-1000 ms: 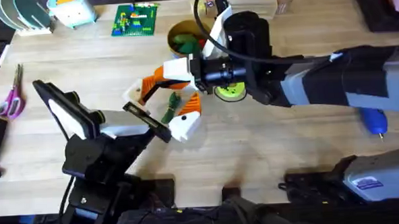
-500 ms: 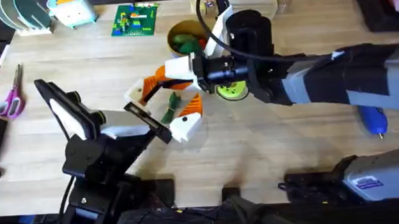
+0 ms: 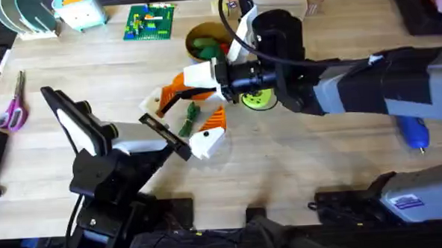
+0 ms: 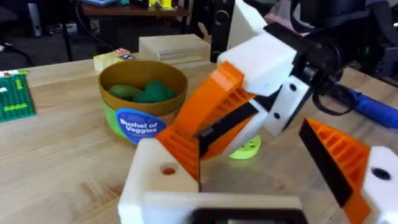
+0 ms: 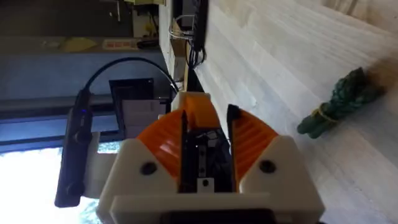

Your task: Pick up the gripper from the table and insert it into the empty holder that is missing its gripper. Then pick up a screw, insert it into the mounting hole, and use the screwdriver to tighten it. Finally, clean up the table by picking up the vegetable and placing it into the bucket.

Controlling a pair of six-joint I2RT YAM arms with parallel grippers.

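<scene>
Our right gripper (image 3: 176, 92) pinches the orange gripper (image 5: 194, 111), long axis aimed into the holder (image 4: 163, 177) on our left gripper (image 3: 195, 132), whose jaws stand apart, mid-table (image 3: 297, 165).

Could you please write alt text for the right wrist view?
The right pincer, white with orange ribbed pads, grips an orange piece between its fingers. Beyond it, the dark green vegetable lies on the pale wooden table.
</scene>
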